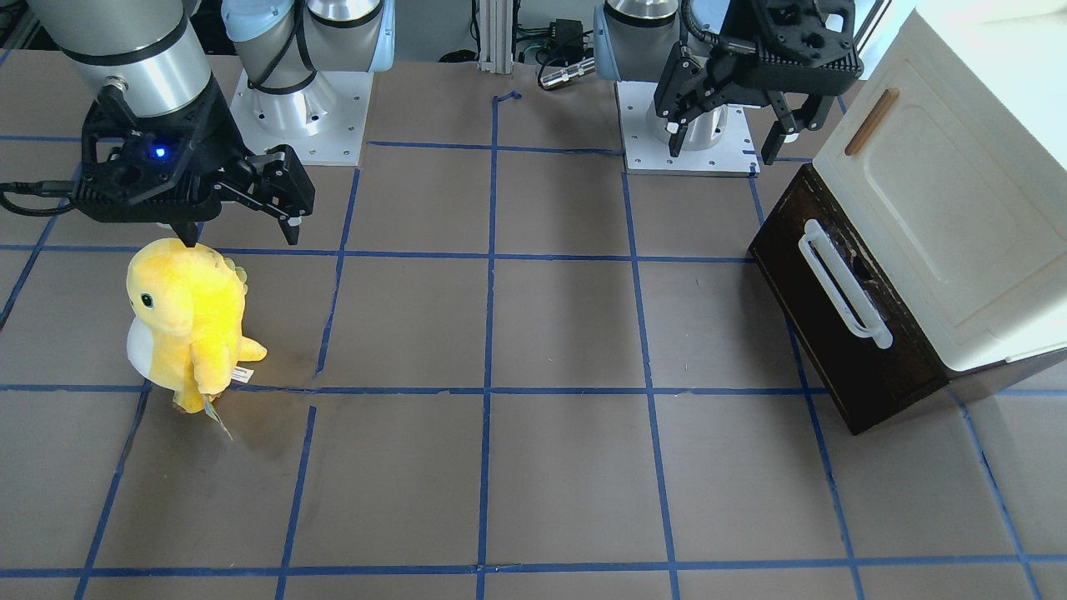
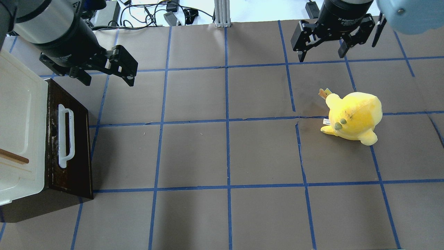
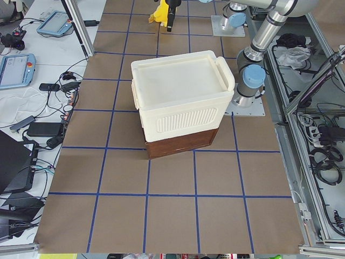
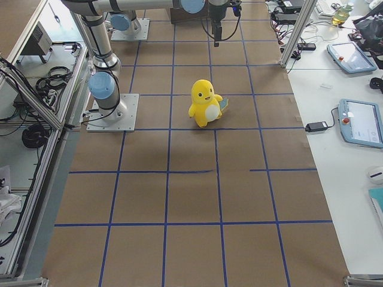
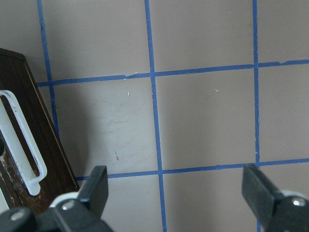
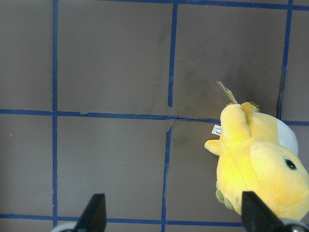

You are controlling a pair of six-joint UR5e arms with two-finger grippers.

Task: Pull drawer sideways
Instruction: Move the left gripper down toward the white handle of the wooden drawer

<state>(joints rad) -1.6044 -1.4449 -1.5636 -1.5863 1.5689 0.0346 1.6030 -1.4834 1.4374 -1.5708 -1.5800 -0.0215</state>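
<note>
Left gripper (image 2: 108, 78), at the robot's left end of the table (image 2: 225, 156), points its fingers down at the surface with the jaws spread wide and nothing between them. It hangs off one end of the drawer (image 2: 78, 146), touching neither the drawer nor its handle. The front-facing view places this gripper (image 1: 721, 146) close to its own arm's base plate (image 1: 683, 158). In the left wrist view the two fingertips (image 5: 96, 186) frame bare, blue-taped table, and the drawer (image 5: 34, 125) lies at the view's left edge.

Right gripper (image 2: 321, 55) is likewise spread and empty. It is poised fingers-down near a yellow plush toy (image 2: 353, 118) that stands upright (white belly toward the exterior right camera), and it does not touch the toy.

The dark brown drawer forms the bottom tier of a cream cabinet (image 2: 20, 114). Its front faces the table's middle, toward the robot's right. The white loop bar handle (image 2: 66, 135) lies flat along that front. Its long axis is horizontal and runs along the drawer's width, parallel to the table's end. How far the drawer stands out from the cabinet cannot be told. A small brown wooden handle (image 2: 14, 157) sits on the cream door above.
</note>
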